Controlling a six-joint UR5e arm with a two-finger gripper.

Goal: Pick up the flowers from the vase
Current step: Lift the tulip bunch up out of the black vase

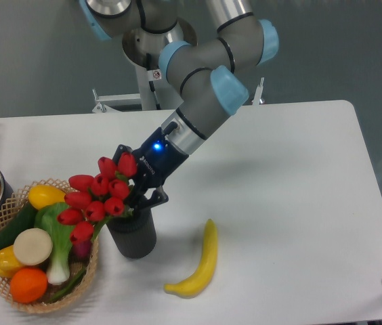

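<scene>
Jaws closed around flowers (98, 196) above vase (133, 234)

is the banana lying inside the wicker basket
No, the banana lies on the bare white table, right of the dark vase, well apart from the basket.

No text can be read — the small sticker (156, 74) on the arm is illegible.

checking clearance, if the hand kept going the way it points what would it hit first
The hand points down-left into the flowers above the vase. Going straight on, it would likely meet the flower stems and the vase rim first, then the basket; depth is unclear.
</scene>
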